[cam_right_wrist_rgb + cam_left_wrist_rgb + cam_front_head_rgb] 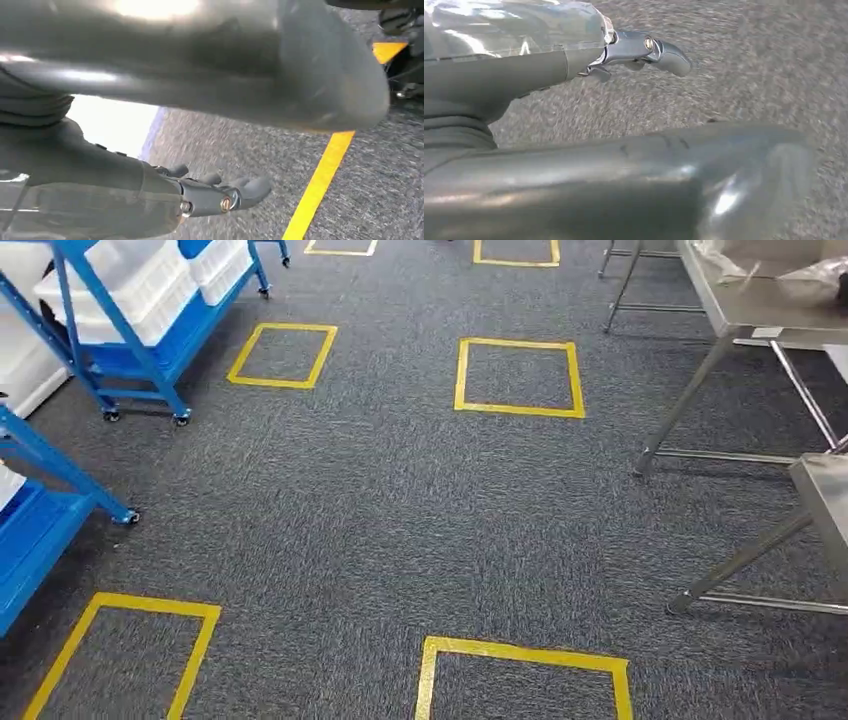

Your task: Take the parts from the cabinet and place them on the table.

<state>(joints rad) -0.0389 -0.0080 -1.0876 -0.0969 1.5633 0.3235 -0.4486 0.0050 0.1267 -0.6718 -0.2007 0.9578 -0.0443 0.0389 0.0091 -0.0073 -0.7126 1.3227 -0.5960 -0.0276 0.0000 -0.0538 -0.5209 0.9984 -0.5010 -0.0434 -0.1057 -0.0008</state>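
The floor point(400, 510) was grey carpet marked with yellow tape squares point(519, 377). Blue wheeled racks point(140, 360) holding white bins point(130, 285) stood on it at left. Steel worktops point(745, 300) stood at right, one bearing clear plastic bags point(790, 265).

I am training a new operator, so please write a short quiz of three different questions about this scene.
1. True or false: the blue cart with white bins stands on the left of the head view.
2. Multiple choice: the yellow tape squares lie on (A) a wooden floor, (B) grey carpet, (C) the metal table.
3. Fill in: in its wrist view, the left hand hangs above the ____ and holds nothing.

Key: 1 true; 2 B; 3 carpet.
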